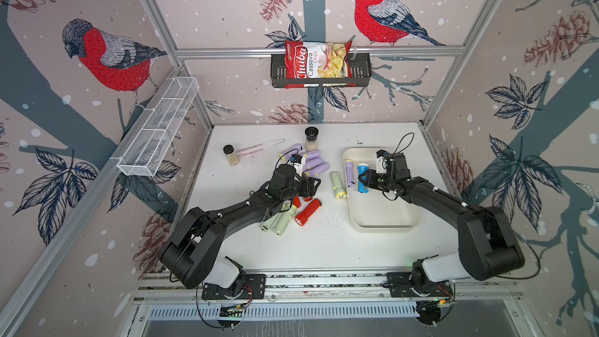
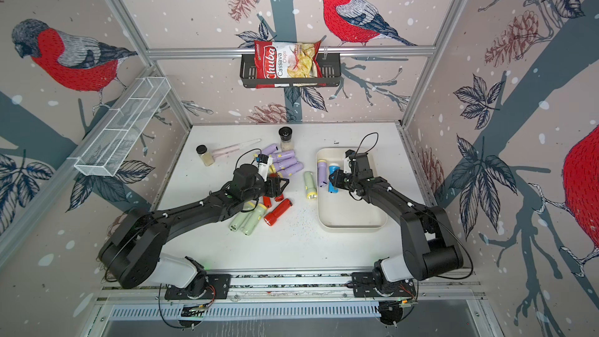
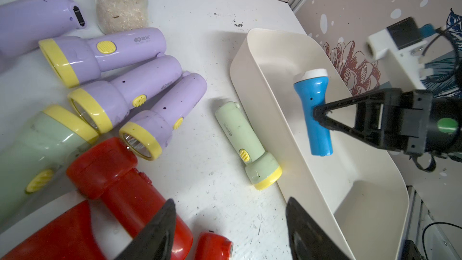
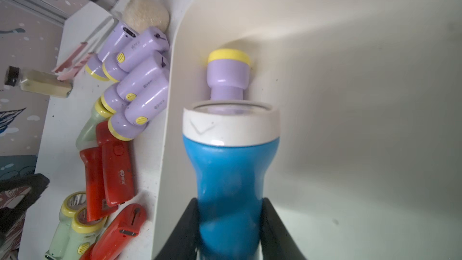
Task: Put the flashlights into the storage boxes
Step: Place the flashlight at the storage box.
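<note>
My right gripper (image 4: pixel 230 201) is shut on the blue flashlight (image 4: pixel 230 171), which has a white head. It holds the blue flashlight (image 1: pixel 362 178) inside the cream storage box (image 1: pixel 382 212), next to a lilac flashlight (image 1: pixel 348 173) lying at the box's far end. My left gripper (image 3: pixel 231 201) is open over the table, with nothing between its fingers, above a small red flashlight (image 3: pixel 213 246). A pale green flashlight (image 1: pixel 338 185) lies just outside the box's left wall. Lilac flashlights (image 1: pixel 314 163), red ones (image 1: pixel 308 212) and pale green ones (image 1: pixel 282 222) lie in a heap around the left gripper (image 1: pixel 312 186).
Two clear jars with black lids (image 1: pixel 311 137) (image 1: pixel 230 155) and a pink-and-white tool (image 1: pixel 259 149) lie behind the heap. A white mesh basket (image 1: pixel 158 124) hangs on the left wall. A black shelf (image 1: pixel 359 72) with a chips bag hangs at the back.
</note>
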`<action>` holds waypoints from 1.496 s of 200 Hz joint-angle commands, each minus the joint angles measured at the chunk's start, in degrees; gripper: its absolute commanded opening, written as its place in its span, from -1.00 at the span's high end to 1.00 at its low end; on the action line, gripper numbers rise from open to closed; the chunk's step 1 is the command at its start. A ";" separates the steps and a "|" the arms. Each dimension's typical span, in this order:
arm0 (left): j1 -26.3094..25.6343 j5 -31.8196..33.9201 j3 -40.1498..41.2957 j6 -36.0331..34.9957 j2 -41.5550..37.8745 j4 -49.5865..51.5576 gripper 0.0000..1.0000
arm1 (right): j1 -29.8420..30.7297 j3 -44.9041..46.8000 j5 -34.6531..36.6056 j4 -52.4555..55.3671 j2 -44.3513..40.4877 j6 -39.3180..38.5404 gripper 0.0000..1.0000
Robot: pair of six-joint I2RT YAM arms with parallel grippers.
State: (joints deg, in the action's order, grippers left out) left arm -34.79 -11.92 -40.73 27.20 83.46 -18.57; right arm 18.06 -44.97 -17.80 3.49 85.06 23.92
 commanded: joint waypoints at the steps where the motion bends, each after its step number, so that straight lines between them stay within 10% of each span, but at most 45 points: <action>1: -0.10 -0.08 -0.22 0.39 0.04 -1.42 -0.38 | -0.27 -1.00 -1.81 -1.50 2.18 -0.49 0.31; 180: -0.06 1.20 0.39 0.90 0.12 -0.15 -0.38 | -4.88 -14.59 -5.35 -0.67 19.22 -2.51 0.16; 299: -0.10 2.68 1.35 0.42 -3.43 2.26 -0.38 | -3.90 -13.79 -0.18 1.42 11.51 -3.61 -0.14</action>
State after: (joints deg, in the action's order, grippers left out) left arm -34.83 -10.31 -39.72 28.25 81.12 -17.10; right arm 13.34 -59.37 -20.88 4.23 99.35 22.13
